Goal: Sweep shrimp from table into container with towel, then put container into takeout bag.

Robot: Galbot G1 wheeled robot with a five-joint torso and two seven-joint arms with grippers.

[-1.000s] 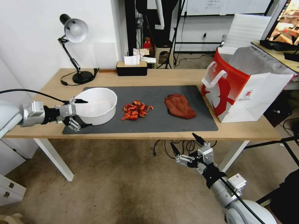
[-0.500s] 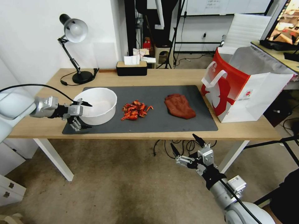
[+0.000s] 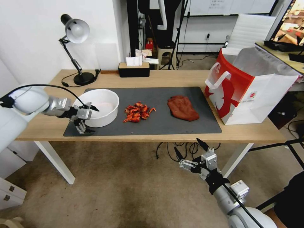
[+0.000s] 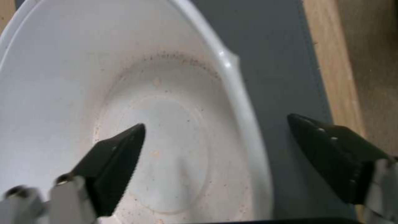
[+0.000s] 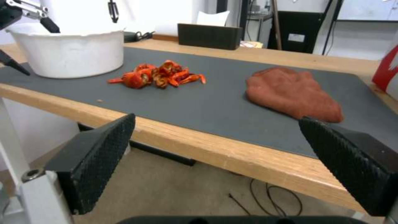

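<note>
At the mat's left end — left pincer [image 3: 89, 119] spread astride container [image 3: 104, 106] rim | right pincer [image 3: 188, 150] apart, in front of table [image 3: 177, 79] edge.

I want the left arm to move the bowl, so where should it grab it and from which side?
Grip the bowl's near-left rim wall, coming from the table's left end. The left end effector already straddles that wall there, open, one finger inside and one outside. The wall is thin and upright, so it suits a pinch; the bowl is too wide to span.

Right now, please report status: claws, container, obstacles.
Left claw open, straddling container rim. Right claw open, in front of table edge. Shrimp, towel untouched.
</note>
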